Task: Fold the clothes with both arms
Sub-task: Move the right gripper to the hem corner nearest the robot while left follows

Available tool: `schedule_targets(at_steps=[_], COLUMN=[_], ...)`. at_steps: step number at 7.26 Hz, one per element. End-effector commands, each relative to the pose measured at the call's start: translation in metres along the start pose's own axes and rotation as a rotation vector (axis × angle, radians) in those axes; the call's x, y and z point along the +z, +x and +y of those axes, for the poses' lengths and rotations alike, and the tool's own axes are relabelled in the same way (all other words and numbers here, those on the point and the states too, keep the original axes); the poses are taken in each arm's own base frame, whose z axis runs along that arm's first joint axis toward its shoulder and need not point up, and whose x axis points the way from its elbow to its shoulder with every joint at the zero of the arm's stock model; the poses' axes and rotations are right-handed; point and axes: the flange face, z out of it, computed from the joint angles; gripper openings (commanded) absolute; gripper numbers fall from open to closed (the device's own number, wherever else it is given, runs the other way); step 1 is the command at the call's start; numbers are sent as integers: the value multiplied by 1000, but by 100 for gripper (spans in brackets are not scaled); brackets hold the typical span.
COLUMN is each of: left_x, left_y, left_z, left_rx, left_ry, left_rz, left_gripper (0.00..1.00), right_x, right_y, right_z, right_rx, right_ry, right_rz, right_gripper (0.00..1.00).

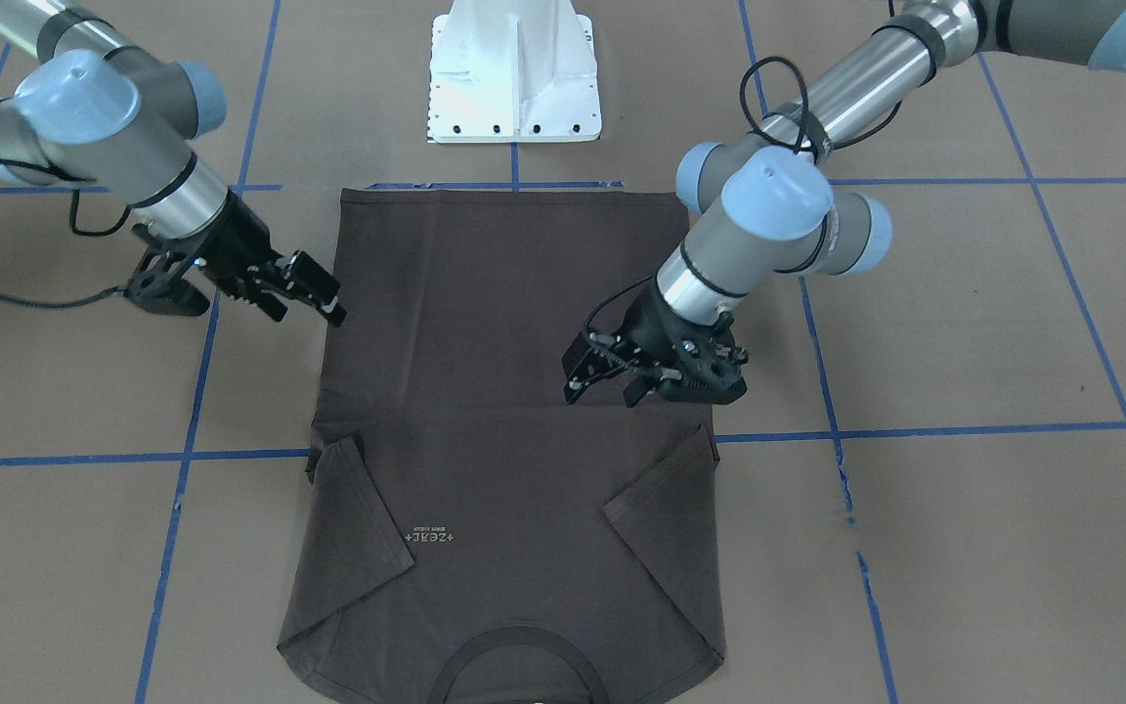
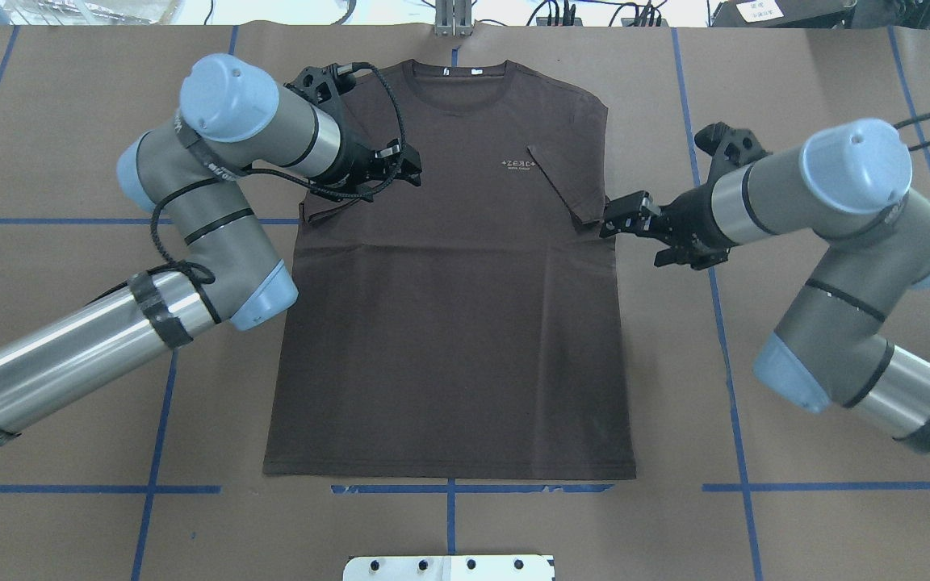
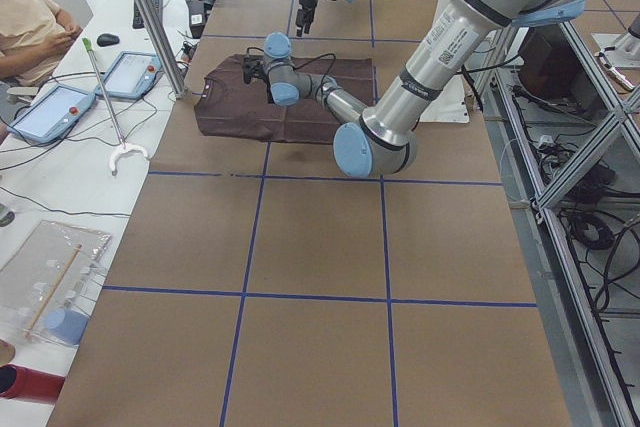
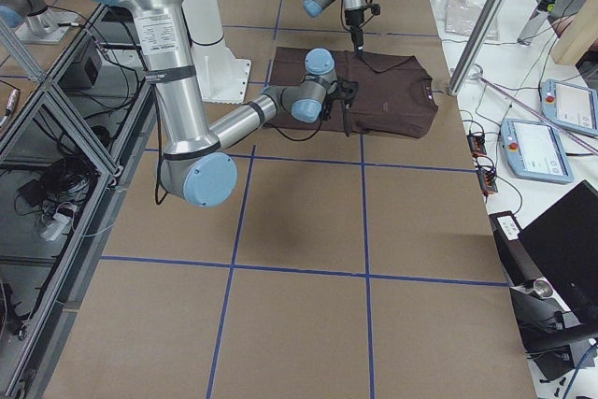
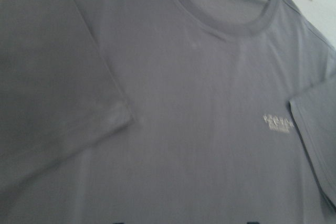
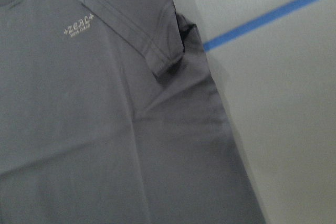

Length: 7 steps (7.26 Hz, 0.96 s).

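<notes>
Brown paper-covered table (image 2: 53,121) marked into large squares by blue tape lines (image 2: 449,488). A white bolted metal pedestal (image 1: 514,73) stands at the robot's edge. In the side views, aluminium framing borders one long side of the table. A desk with pale blue tablet-like control units (image 3: 60,112) borders the other, and a seated person in a light shirt (image 3: 30,22) is at that desk.

A dark brown-grey short-sleeved T-shirt (image 2: 449,323) lies flat near the middle of the table, front side up. Its long axis runs straight away from the pedestal. The straight hem is nearest the robot, along a tape line. The round ribbed collar (image 2: 455,77), with tiny white neck tags (image 2: 477,71), points to the far, operators' side. Both sleeves are turned inward over the chest. The folded right sleeve reaches just beside the small pale chest logo (image 2: 520,165). A faint crease crosses the body below the sleeves.

The left silver-grey tubular arm with light blue joint caps (image 2: 215,218) bends over the shirt's left shoulder. Its black two-finger left hand (image 2: 415,169) hangs above the chest by the folded left sleeve, fingers spread and gripping nothing.

The matching right arm (image 2: 836,210) reaches in from the other side. Its black right hand (image 2: 626,234) is at the shirt's right side edge, just beside the tip of the folded right sleeve. Its fingers are apart and it holds nothing.
</notes>
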Motion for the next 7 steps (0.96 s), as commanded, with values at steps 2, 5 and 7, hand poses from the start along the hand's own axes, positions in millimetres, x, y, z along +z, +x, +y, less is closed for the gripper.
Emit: schedule_targets(at_steps=[2,5,7], left_x=[-59,-60,-62], left_y=[-24,-23,-22], left_z=[46,48,49], left_rx=[-50,-67,-65], left_ry=[-45,-46,-46], left_rz=[53,55,59], left_gripper=[80,87,88], right_x=[-7,-6,11], right_y=[-3,40,62], right_z=[142,218,239], right_rx=[30,167,199], right_ry=[77,122,193], right_rz=[146,184,261], right_gripper=[99,92,81])
